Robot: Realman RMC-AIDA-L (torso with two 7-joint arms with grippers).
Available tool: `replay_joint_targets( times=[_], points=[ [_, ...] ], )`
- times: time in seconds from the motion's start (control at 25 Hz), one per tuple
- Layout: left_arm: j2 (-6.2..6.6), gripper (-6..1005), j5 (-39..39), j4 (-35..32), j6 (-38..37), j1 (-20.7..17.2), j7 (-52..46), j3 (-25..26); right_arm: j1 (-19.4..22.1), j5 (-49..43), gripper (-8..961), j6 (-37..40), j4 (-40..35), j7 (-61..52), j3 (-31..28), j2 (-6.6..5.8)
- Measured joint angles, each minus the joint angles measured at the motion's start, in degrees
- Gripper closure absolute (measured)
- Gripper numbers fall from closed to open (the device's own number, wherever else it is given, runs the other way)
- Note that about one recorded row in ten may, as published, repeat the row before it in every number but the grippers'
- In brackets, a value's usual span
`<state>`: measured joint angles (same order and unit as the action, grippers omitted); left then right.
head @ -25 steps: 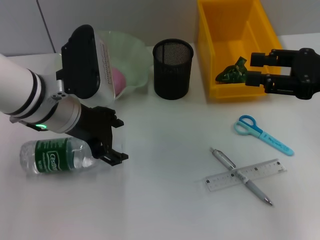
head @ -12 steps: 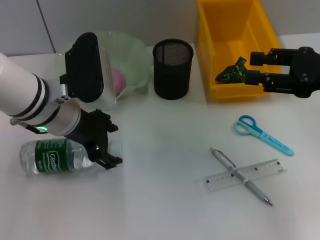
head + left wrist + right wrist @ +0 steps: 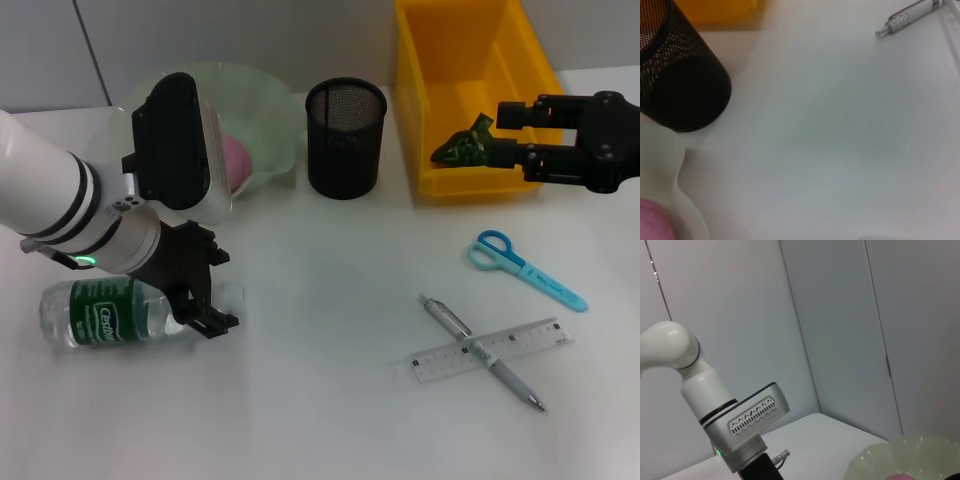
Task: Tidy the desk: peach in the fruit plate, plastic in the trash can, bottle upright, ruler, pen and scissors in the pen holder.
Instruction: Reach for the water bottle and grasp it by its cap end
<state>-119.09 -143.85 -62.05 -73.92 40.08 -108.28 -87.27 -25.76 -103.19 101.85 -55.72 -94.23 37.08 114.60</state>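
Left gripper closing in on the fallen bottle

Lying on its side at the desk's left edge: water bottle, long axis across the desk, cap end toward the left gripper, jaws open and straddling the neck. Now tucked closer against the bottle than a second ago. Peach already in the fruit plate. Further right, right gripper, clamped on green plastic above the yellow trash can, held still since

The left arm is white with black rings, a green light and a black wrist housing; both grippers are black.
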Motion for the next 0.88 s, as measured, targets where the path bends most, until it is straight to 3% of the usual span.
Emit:
replay_joint_targets(
  times=[0.76, 0.88],
  points=[
    [0.00, 193, 0.0, 0.0, -0.2, 0.3, -0.7, -1.1, 0.0, 0.0, 340, -0.6, 0.2, 0.0, -0.1, 0.00],
    [0.00, 269, -0.1, -0.3, -0.1, 0.3, -1.7, -2.5, 0.0, 0.0, 340, -0.7, 0.4, 0.2, -0.2, 0.00]
  ],
)
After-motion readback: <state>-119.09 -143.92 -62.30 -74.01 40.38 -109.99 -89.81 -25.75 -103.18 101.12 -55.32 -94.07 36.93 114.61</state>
